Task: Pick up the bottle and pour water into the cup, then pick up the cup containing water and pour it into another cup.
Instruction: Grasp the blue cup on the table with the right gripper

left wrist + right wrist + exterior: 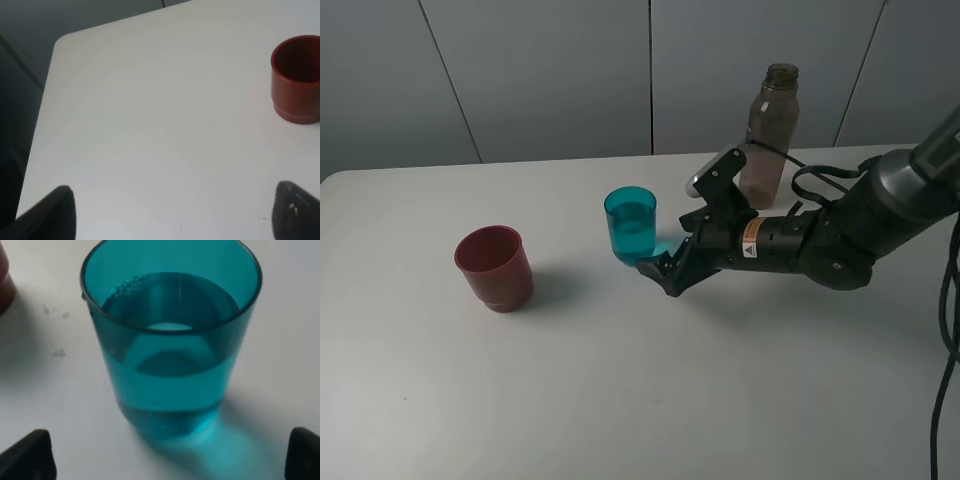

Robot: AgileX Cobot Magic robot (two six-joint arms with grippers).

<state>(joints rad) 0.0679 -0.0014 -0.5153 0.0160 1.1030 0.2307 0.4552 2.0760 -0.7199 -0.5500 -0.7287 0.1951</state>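
Low over the white counter (620,400), the right arm (840,240) is stretching leftward, its tool (662,262) gaping empty just beside the upright water-filled teal cup (630,226); the bottle (771,132) is standing behind the arm.

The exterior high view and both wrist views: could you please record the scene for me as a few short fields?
Translucent teal-blue plastic tumbler: upright, over half full of water
Tall smoky grey-brown plastic bottle: uncapped, upright, at the back of the white table
Squat dark red opaque plastic cup: upright, apart, on the left arm's side
Right gripper: open, just short of the tumbler, not gripping it
Left gripper: open, empty, above the table
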